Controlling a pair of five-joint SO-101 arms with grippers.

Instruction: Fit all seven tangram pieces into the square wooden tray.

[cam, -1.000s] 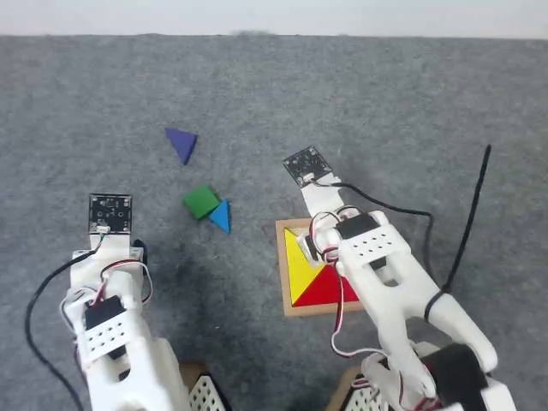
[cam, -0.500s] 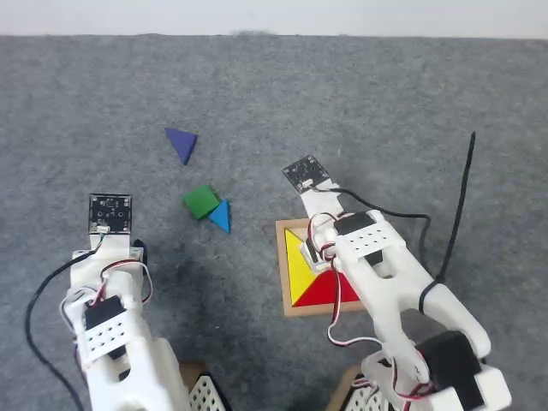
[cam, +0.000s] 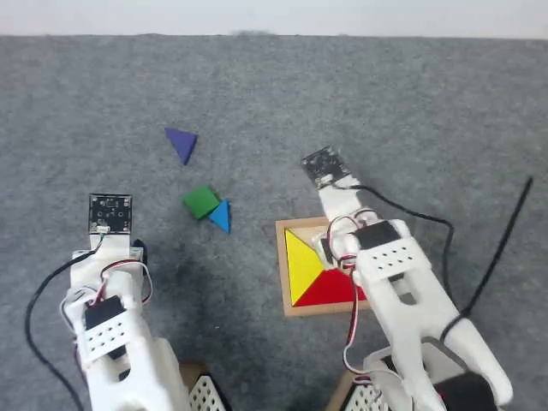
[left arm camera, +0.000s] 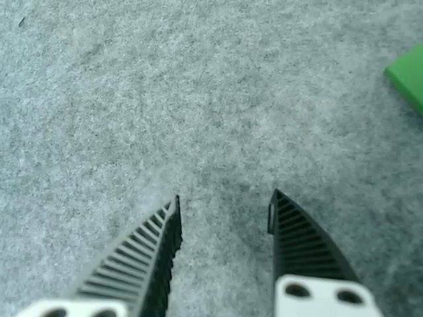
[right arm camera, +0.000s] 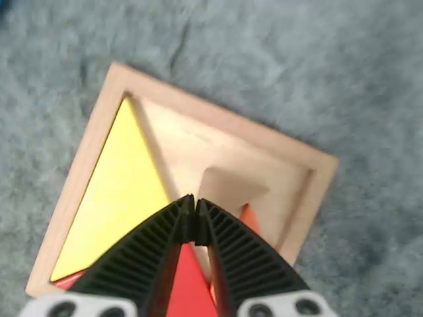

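Observation:
The square wooden tray lies right of centre, holding a yellow triangle and a red triangle. In the right wrist view the tray also shows a small orange piece and a pale tan shape. My right gripper hangs shut just above the tray's middle, with nothing between its fingers. A dark blue triangle, a green square and a light blue triangle lie loose to the left. My left gripper stands open over bare carpet, the green square off to one side.
Grey carpet covers the whole table. The right arm covers the tray's right half in the high view, and its black cable trails to the right. The left arm sits at the lower left.
The right arm's wrist has swung to the right over the tray, uncovering more of the yellow triangle. The left arm and the loose pieces have not moved.

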